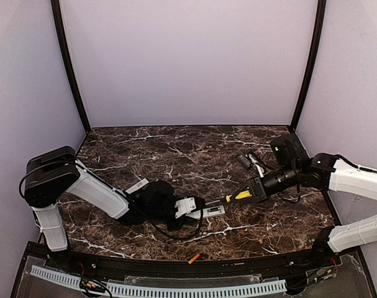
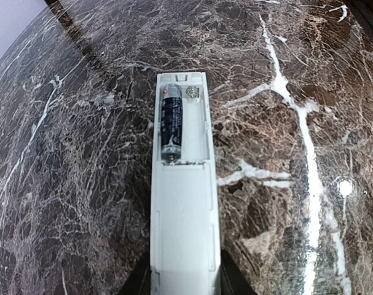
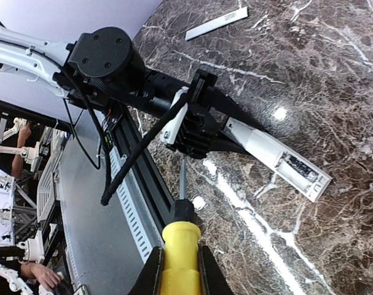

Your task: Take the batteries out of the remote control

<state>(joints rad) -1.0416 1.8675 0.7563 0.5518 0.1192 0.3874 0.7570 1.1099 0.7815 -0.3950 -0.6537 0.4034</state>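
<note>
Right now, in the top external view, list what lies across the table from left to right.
From left: flat whitish strip → left gripper → remote control → yellow screwdriver → right gripper. The orange battery at the near edge is omitted: it shares the left gripper's span.

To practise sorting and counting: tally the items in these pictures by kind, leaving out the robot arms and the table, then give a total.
Remote control: 1
Batteries: 2, one dark inside the remote, one orange by the near edge
Battery cover: 1
Screwdriver: 1
Total: 5
</note>
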